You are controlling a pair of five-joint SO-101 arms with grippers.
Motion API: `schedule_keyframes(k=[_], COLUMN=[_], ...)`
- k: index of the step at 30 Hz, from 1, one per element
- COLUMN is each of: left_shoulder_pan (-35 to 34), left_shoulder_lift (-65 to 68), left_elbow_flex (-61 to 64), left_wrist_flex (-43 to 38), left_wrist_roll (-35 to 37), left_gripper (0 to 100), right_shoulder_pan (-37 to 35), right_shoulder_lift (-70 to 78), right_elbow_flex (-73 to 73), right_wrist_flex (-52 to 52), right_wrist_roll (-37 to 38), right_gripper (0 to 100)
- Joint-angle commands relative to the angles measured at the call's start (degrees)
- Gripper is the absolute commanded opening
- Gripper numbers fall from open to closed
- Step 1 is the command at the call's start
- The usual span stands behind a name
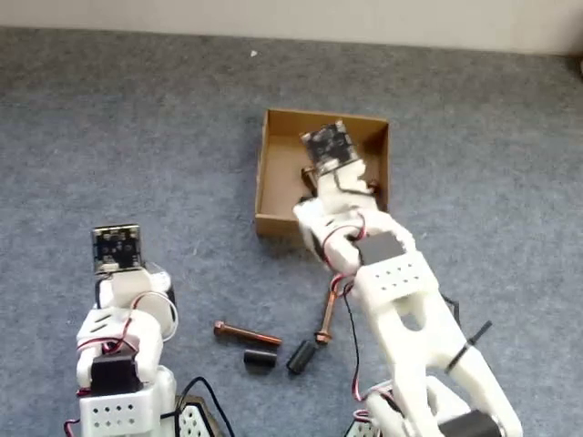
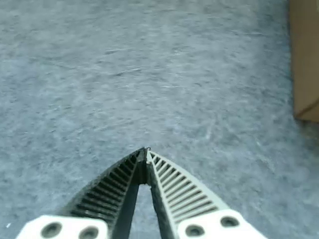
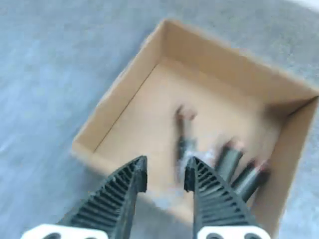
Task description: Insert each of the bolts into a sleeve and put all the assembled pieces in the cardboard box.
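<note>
My right gripper (image 3: 165, 174) hangs open over the cardboard box (image 3: 124, 94), nothing between its fingers. Inside the box, a blurred bolt with a dark sleeve (image 3: 183, 142) shows just beyond the fingertips. Two more sleeved bolts (image 3: 239, 167) lie toward one corner. From above, the right arm covers much of the box (image 1: 262, 173). On the carpet in front of the box lie a bare bolt (image 1: 248, 334), a second bolt (image 1: 325, 319), and two black sleeves (image 1: 260, 359) (image 1: 301, 356). My left gripper (image 2: 146, 152) is shut and empty, low over bare carpet at the near left.
Grey carpet covers the whole work area. The left arm (image 1: 118, 309) sits folded at the near left, away from the loose parts. A corner of the box (image 2: 304, 59) shows at the edge of the left wrist view.
</note>
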Motion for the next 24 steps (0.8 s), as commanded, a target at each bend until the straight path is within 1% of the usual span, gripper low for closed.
schedule_keyframes(k=[1,4,10,15,19,24], left_shoulder_pan=[-4.1,-4.2,-4.3,-4.4,-4.4,-4.4], left_shoulder_lift=[-0.5,-0.5,-0.5,-0.5,-0.5,-0.5], left_elbow_flex=[-0.4,0.3,1.3,1.3,1.3,1.3], left_wrist_flex=[-3.1,-4.9,-6.2,-6.3,-6.3,-6.3], left_wrist_roll=[-0.7,-0.7,-0.7,-0.7,-0.7,-0.7], left_gripper=[1,1,1,1,1,1], right_shoulder_pan=[-6.8,-11.4,-19.4,-28.6,-33.4,-37.1], right_shoulder_lift=[-6.5,-6.5,-7.2,-6.5,-6.5,-6.5], right_elbow_flex=[-2.9,-2.7,-2.7,-2.4,0.5,7.1], right_wrist_flex=[13.5,18.7,31.8,37.6,36.8,29.1], right_wrist_roll=[0.4,0.3,0.4,0.4,0.5,0.5], right_gripper=[11.6,11.6,11.6,11.6,11.6,11.6])
